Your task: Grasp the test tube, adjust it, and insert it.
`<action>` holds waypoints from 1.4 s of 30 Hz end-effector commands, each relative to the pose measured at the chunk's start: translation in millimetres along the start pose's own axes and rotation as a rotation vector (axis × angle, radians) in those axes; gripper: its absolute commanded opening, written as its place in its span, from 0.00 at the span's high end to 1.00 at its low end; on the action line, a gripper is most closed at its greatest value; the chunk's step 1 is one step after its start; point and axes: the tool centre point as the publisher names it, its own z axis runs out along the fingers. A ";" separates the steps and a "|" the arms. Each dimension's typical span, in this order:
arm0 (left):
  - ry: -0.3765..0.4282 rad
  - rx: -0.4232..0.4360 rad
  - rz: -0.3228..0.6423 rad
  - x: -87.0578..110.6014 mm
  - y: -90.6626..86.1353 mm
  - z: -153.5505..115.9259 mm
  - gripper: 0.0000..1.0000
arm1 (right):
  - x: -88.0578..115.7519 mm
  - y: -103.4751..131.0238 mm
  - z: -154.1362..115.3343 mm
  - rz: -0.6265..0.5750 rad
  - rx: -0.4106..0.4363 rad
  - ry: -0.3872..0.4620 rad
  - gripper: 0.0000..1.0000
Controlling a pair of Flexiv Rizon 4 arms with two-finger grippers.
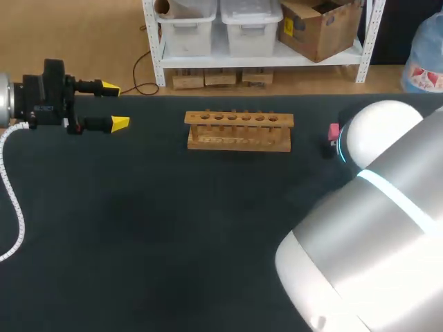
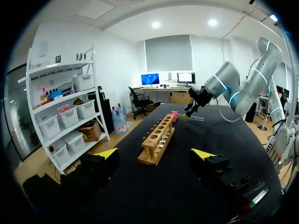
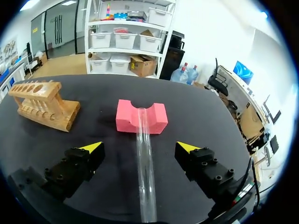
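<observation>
Test tube (image 3: 145, 172) in right wrist view lies between the wide-apart right jaws, untouched, far end on pink block (image 3: 156, 119); best to centre over it, then close gently mid-length w/o rolling it. Head view: it's out of sight, prob. behind right arm (image 1: 374, 228); rack (image 1: 239, 131) upper middle, left jaws upper left, apart. Left wrist: rack ahead of those jaws.

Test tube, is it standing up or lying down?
Lying down: the test tube rests one end on the pink foam block, inside the open right hand.
</observation>
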 end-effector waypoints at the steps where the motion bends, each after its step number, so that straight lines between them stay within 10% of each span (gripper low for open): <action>1: -0.005 -0.003 0.003 1.4 -0.9 -0.6 0.00 | 4.4 -1.4 4.2 0.014 -0.037 -0.023 0.00; 25: -0.005 -0.003 0.003 1.4 -0.9 -0.6 0.00 | 12.9 -11.6 16.7 0.020 -0.129 -0.091 0.00; 28: -0.005 -0.003 0.003 1.4 -0.9 -0.6 0.00 | 13.1 -11.6 18.3 0.013 -0.133 -0.091 0.10; 32: -0.005 -0.003 0.003 1.4 -0.9 -0.6 0.00 | 12.6 -11.8 20.1 0.005 -0.141 -0.090 0.51; 42: -0.005 -0.003 0.003 1.4 -0.9 -0.6 0.00 | 15.6 -11.7 26.3 -0.023 -0.144 -0.072 0.59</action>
